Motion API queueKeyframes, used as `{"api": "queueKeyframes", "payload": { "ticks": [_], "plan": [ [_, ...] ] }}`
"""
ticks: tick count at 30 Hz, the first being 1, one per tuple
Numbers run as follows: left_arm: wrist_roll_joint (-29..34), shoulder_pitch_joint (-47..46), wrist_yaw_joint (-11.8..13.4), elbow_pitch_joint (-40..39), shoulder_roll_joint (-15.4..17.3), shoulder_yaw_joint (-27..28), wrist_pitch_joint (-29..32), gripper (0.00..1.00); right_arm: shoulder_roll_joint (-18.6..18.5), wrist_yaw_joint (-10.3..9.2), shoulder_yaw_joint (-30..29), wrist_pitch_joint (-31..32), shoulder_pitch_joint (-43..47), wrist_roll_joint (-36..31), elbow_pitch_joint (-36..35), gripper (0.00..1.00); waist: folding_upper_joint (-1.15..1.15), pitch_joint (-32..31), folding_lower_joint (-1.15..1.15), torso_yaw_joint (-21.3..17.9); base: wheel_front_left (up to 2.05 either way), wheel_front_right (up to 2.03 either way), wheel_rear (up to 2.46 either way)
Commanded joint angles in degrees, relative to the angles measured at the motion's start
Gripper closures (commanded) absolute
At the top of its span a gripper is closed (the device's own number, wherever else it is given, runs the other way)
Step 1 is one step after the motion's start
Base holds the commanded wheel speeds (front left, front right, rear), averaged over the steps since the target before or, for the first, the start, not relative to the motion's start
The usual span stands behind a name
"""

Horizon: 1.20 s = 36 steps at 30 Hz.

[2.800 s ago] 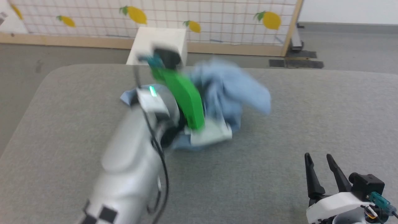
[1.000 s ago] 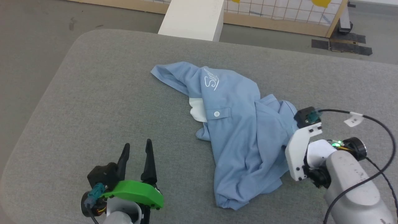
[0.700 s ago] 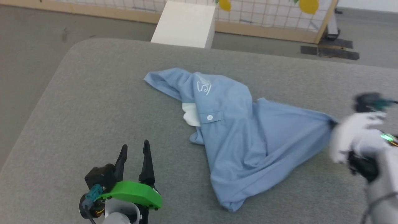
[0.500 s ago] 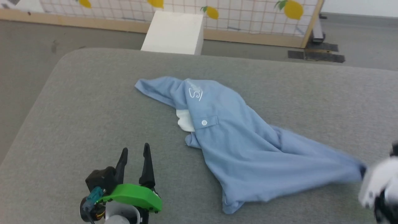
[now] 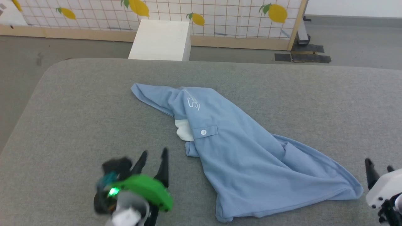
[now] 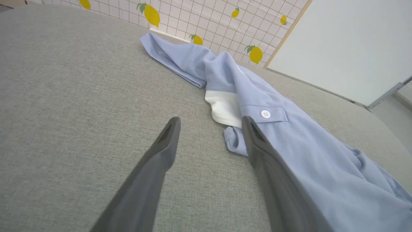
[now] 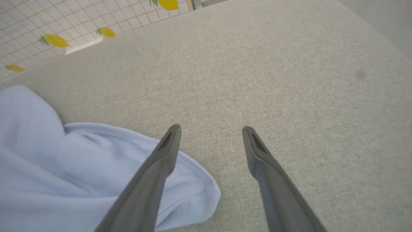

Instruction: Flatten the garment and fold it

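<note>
Left claw [image 5: 154,151] and right claw [image 5: 378,164] (partly cut off) gape empty beside the garment [image 5: 251,157], collar half-hidden.

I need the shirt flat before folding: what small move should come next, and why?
Probably ease the open left gripper forward to the bunched edge beside the white collar and pinch it. The shirt lies doubled over there, and the right gripper stands open beside its other corner, holding nothing.

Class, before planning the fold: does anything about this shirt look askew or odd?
Yes: the polo shirt lies askew and wrinkled, not flat; its white collar is tucked under the placket, and its body tapers to a point beside the right gripper.
</note>
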Motion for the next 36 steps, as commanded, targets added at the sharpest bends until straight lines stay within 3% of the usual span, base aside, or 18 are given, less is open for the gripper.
{"api": "queueKeyframes", "payload": {
  "ticks": [1, 6, 11, 18, 19, 20, 26, 32, 33, 36],
  "plan": [
    [-0.66, -3.53, -0.51, 0.06, 0.39, -0.79, 2.88, 0.00, 0.12, -0.08, -0.09, -1.38, -0.93, 0.02, -0.80, 0.00, 0.00, -0.12, 0.00, -0.38, 0.00, 0.00, 0.00],
    [-1.94, -13.18, 0.19, 4.92, 0.99, -3.63, 19.90, 0.00, 0.18, -0.08, 1.78, -3.01, -1.87, 0.79, -2.29, 0.00, 0.00, 1.35, 0.00, -2.02, 0.00, 0.00, 0.00],
    [-2.13, -21.42, -1.26, 11.46, 1.58, -7.95, 34.88, 0.00, 0.19, -0.08, 4.27, -3.64, -2.32, 2.34, -2.30, 0.00, 0.00, 4.13, 0.00, -4.83, 0.00, 0.00, 0.00],
    [-5.35, -22.71, -4.29, 16.80, 0.21, -10.38, 41.92, 0.00, 0.20, -0.08, 5.00, -4.74, -2.12, 3.22, -0.56, 0.00, 0.00, 6.51, 0.00, -7.89, 0.00, 0.00, 0.00],
    [-5.95, -22.45, -5.11, 16.86, 0.00, -10.53, 41.64, 0.46, 0.20, -0.08, 4.87, -5.00, -2.08, 3.20, -0.36, 0.00, 0.00, 6.68, 0.00, -7.98, 0.00, 0.00, 0.00],
    [-6.29, -22.33, -5.61, 16.70, -0.12, -10.39, 40.64, 1.00, 0.20, -0.08, 4.78, -5.16, -2.07, 3.16, -0.21, 0.00, 0.00, 6.81, 0.00, -8.00, 0.00, 0.00, 0.00],
    [-9.08, -20.67, -8.47, 13.83, -0.30, -9.90, 38.42, 1.00, 0.20, -0.08, 4.85, -5.86, -1.63, 3.14, 0.43, 0.00, 0.00, 5.70, 0.00, -6.72, 0.00, 0.00, 0.00],
    [-15.25, -13.55, -10.61, 5.21, -0.75, -13.90, 46.05, 1.00, 0.20, -0.08, 6.23, -6.04, -0.46, 3.84, 1.36, 0.00, 0.00, 3.96, 0.00, -4.05, 0.00, 0.00, 0.00],
    [-16.89, -10.24, -10.75, 1.99, -0.90, -16.36, 49.46, 1.00, 0.20, -0.08, 7.16, -5.99, -0.29, 4.28, 1.81, 0.00, 0.00, 3.82, 0.00, -3.46, 0.00, 0.00, 0.00],
    [-18.43, -6.43, -9.98, -0.83, -1.12, -18.41, 51.89, 1.00, 0.20, -0.08, 8.39, -6.12, -0.29, 4.69, 2.23, 0.00, 0.00, 4.03, 0.00, -2.99, 0.00, 0.00, 0.00]
  ]
}}
